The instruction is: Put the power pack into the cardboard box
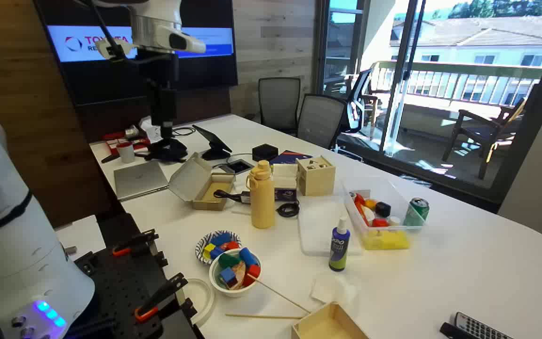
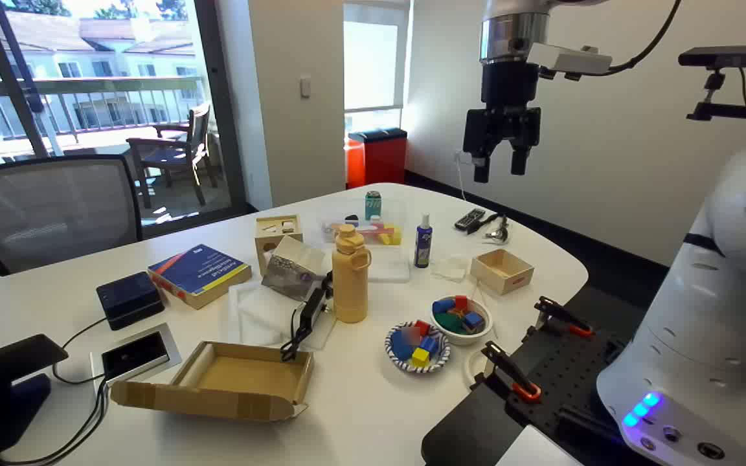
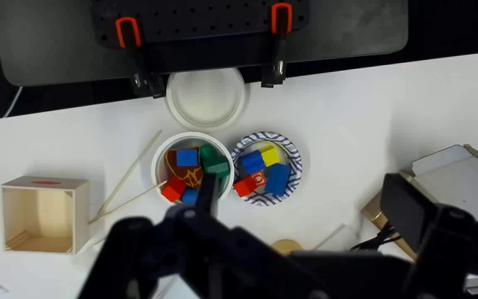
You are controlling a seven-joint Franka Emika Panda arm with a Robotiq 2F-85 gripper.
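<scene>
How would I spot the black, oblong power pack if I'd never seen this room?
On the large white table, find the tall yellow cylindrical bottle. In an exterior view, the power pack shows between it and the open, shallow brown cardboard box. Unlike both neighbours, it is black, with dark looping cords.

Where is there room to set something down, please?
Bare tabletop shows between the cardboard box and the patterned bowl, and between the spray bottle and the remote. It's crowded around the yellow bottle and power pack.
</scene>
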